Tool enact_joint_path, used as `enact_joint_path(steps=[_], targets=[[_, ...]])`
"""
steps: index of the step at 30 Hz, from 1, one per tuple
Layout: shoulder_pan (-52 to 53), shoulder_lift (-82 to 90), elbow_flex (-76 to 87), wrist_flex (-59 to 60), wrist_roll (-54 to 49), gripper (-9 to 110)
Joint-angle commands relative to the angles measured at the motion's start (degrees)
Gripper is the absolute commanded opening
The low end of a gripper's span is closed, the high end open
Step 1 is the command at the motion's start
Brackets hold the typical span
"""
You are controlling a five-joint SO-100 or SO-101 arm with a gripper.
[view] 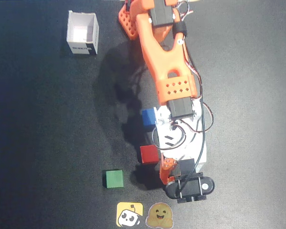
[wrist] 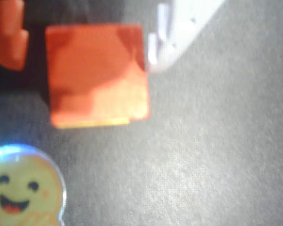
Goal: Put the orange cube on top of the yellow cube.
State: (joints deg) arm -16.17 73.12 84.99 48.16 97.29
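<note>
Wrist view: orange cube apparently pinched in the gripper, sitting over a sliver of yellow cube at its lower edge; risks toppling off if released off-centre, given slight overhang toward the smiley sticker.

Orange cube between tool fingers, thin yellow edge beneath; smiley sticker lower left on counter.

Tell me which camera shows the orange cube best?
The wrist view: the orange cube fills the upper left, between the gripper fingers, a thin yellow strip under its lower edge. In the overhead view the arm hides it.
</note>
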Motion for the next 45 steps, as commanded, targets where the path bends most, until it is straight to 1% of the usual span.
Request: enact_joint_path(steps=[1, 9, 11, 13, 14, 17, 23, 27, 36, 40, 42, 43, 45], targets=[[-1.32, 6.06, 1.32, -1.23, 1.58, 20], [-1.32, 22.24, 16.79, -4.13, 1.58, 19], [-0.44, 26.81, 22.41, -6.50, 1.05, 12], [0.70, 30.94, 28.39, -9.58, -0.70, 2], [1.32, 32.78, 31.29, -11.07, -1.67, 0], [3.60, 38.06, 38.67, -13.45, -5.19, 0], [8.44, 47.81, 48.96, -13.10, -10.99, 0], [10.20, 53.44, 55.63, -13.71, -11.51, 0], [10.46, 65.83, 68.73, -15.56, -10.11, 0], [10.46, 74.36, 75.06, -15.38, -9.84, 0], [10.46, 81.30, 79.01, -13.80, -9.84, 0], [10.46, 84.81, 79.63, -10.55, -9.40, 0], [10.46, 86.75, 79.63, -8.00, -9.32, 0]])
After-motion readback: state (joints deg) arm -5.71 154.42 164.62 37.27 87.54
